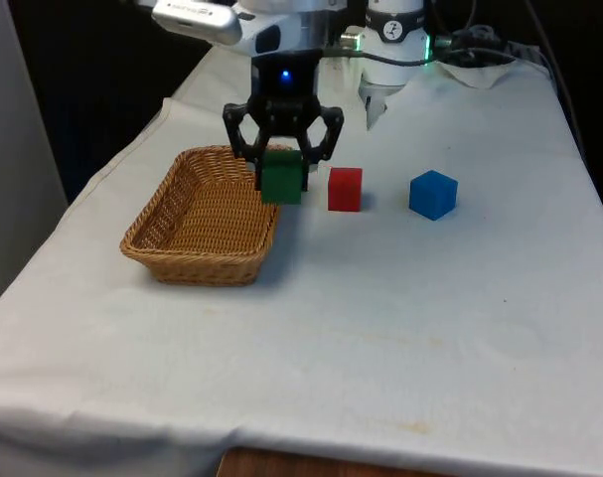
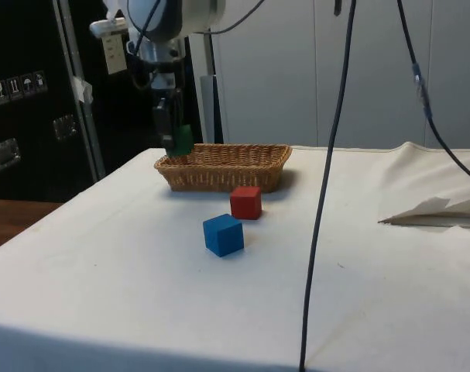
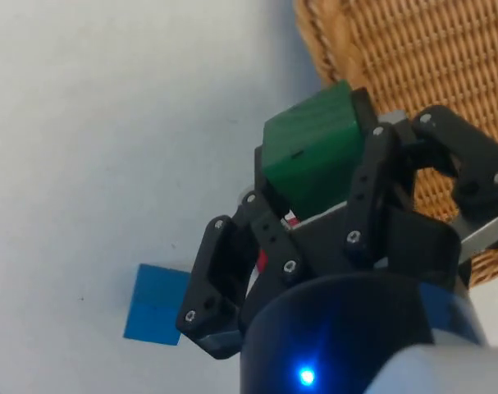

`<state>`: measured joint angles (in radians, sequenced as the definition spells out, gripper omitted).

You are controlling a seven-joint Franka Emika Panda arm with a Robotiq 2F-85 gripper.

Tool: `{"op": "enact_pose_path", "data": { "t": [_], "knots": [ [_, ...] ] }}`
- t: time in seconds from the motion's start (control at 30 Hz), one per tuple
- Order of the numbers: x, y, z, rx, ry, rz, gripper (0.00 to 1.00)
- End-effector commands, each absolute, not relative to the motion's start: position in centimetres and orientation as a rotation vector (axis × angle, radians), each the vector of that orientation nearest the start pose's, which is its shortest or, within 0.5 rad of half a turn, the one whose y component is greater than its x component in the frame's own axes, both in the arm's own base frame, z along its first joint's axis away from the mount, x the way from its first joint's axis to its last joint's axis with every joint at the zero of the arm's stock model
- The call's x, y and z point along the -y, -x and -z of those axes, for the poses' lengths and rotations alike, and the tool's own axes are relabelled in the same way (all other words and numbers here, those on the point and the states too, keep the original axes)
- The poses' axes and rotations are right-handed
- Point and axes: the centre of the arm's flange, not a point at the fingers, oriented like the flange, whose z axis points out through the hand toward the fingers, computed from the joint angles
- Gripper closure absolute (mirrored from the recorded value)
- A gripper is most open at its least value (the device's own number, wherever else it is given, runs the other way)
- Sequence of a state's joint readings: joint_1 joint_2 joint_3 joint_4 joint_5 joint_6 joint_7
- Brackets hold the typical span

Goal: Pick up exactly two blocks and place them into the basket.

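Observation:
My gripper (image 1: 282, 171) is shut on a green block (image 1: 281, 179), holding it in the air just above the right rim of the wicker basket (image 1: 195, 227). From the side, the green block (image 2: 181, 140) hangs over the basket's near corner (image 2: 219, 177). The wrist view shows the green block (image 3: 314, 148) clamped between the black fingers (image 3: 365, 176), with the basket's weave (image 3: 429, 57) beside it. A red block (image 1: 345, 189) and a blue block (image 1: 432, 194) rest on the white cloth to the front view's right of the basket.
The red block (image 2: 245, 202) and blue block (image 2: 223, 235) sit close together in front of the basket in the side view. Black cables (image 2: 327, 178) hang down over the table. Crumpled cloth (image 2: 436, 209) lies at the side view's right.

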<state>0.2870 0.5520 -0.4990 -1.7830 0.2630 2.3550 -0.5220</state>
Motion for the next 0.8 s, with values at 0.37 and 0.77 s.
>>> {"op": "enact_pose_path", "data": {
  "t": [0.37,0.77],
  "knots": [
    [14.9,-64.2,-28.3,0.363,3.211,0.123,0.99],
    [18.7,-63.4,-28.0,0.352,3.226,0.105,0.99]
  ]
}}
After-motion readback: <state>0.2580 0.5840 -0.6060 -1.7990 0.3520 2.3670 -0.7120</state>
